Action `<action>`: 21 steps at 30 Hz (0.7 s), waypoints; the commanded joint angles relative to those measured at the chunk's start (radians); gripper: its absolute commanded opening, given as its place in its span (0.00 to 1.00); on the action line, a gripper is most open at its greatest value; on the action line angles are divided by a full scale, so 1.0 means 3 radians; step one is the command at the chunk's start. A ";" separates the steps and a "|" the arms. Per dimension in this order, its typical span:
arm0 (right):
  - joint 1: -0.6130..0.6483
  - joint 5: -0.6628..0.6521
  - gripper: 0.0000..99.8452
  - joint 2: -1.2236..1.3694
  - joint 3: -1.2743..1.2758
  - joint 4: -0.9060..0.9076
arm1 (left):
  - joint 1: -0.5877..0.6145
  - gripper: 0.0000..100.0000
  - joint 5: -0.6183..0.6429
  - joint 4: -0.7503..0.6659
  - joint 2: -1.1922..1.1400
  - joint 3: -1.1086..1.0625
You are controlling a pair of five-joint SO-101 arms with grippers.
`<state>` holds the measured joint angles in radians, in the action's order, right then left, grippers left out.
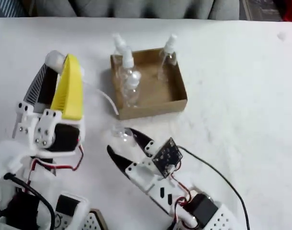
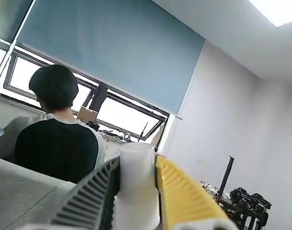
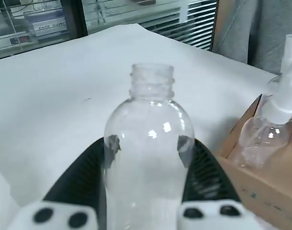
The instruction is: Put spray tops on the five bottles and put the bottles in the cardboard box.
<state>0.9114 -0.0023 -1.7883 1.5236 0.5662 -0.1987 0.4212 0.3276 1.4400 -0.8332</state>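
Observation:
My left gripper [image 1: 57,61] is raised left of the cardboard box [image 1: 179,100] and is shut on a white spray top [image 1: 53,58]; its thin white tube [image 1: 107,100] trails toward the box. In the left wrist view the spray top [image 2: 135,182] stands between the yellow and ribbed grey fingers of the left gripper [image 2: 136,160]. My right gripper [image 1: 119,140] is just in front of the box, shut on a clear bottle [image 1: 118,132]. The right wrist view shows this bottle [image 3: 148,120] upright with a bare neck in the right gripper [image 3: 148,143]. Several capped bottles [image 1: 129,79] are in the box.
The white table [image 1: 241,72] stretches open to the right of the box and behind it. In the right wrist view the box wall [image 3: 261,191] and a capped bottle [image 3: 275,120] are close beside the held bottle. Cables and both arm bases crowd the near edge.

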 commanded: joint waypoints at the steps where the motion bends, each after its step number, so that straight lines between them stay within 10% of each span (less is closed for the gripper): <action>1: 0.0003 -0.0036 0.02 -0.0038 -0.0041 -0.0059 | -0.0054 0.02 -0.0015 0.0210 0.0013 0.0128; 21: -0.0059 -0.0036 0.02 -0.0038 -0.0041 -0.0059 | -0.0084 0.02 0.0000 0.0532 0.0729 -0.0511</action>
<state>0.8991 -0.0023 -1.7883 1.5236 0.5662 -0.2156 0.4227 0.4856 1.6272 -0.9651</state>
